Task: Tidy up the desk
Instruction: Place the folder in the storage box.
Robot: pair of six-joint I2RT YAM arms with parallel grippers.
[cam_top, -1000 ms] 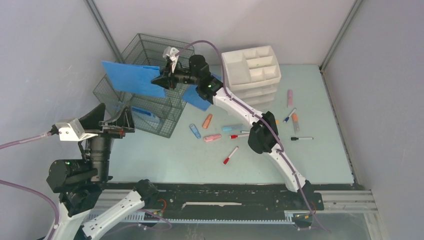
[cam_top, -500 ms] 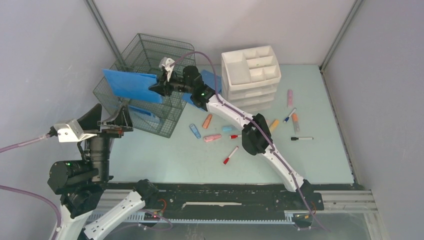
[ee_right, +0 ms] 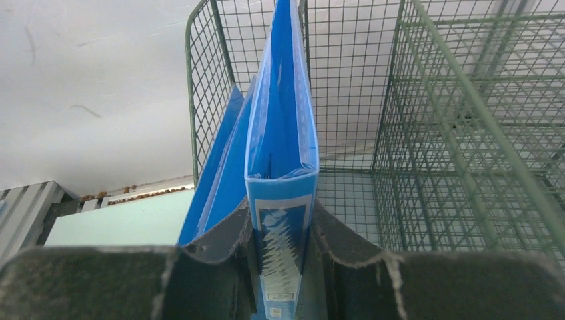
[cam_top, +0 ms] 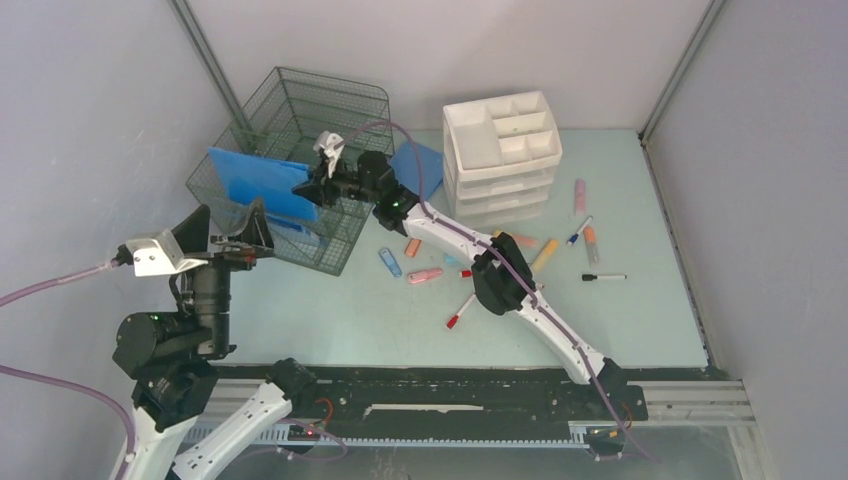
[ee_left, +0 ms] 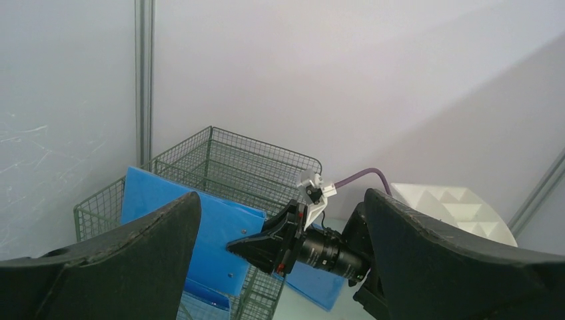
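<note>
My right gripper is shut on the spine of a blue binder. It holds the binder on edge at the mouth of the green wire basket, which lies tilted at the back left of the desk. A second blue folder sits inside the basket, just beside the binder. My left gripper is raised at the left, open and holding nothing. It faces the basket, the binder and the right gripper.
A white drawer organizer stands at the back centre, with a flat blue folder to its left. Several markers and pens lie scattered mid-desk, among them a red one and a black one. Grey walls enclose three sides.
The right arm has carried the binder left and down, from above the basket into its opening. The left arm has shifted slightly right and stays open.
</note>
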